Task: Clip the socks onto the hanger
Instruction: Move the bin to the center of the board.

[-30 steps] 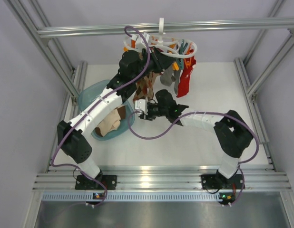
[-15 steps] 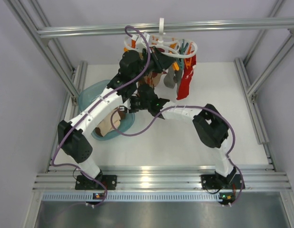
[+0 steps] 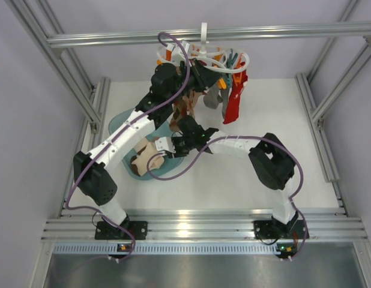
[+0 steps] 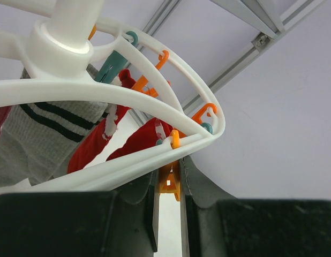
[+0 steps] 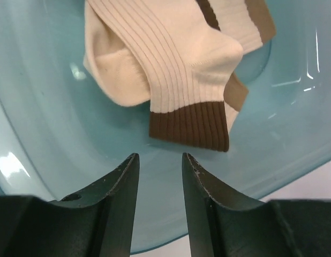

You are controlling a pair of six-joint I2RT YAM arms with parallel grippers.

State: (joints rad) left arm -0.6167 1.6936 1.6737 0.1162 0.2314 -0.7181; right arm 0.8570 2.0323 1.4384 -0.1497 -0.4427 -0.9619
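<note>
The cream socks with dark brown cuffs lie bunched in a teal bowl; from above, the socks show just left of my right gripper. My right gripper hovers open just above the bowl's inside, a little short of the brown cuff, with nothing between its fingers. The white hanger hangs by its hook from the top bar. My left gripper reaches up under the hanger ring and is shut on an orange clip peg.
A red sock, a grey sock and a brown patterned sock hang from the hanger. The teal bowl sits at the table's left. Aluminium frame bars run overhead and along both sides.
My right arm has swung left and down from beside the hanging socks to over the bowl, its jaws narrowing slightly. The left gripper has held still on the peg.
</note>
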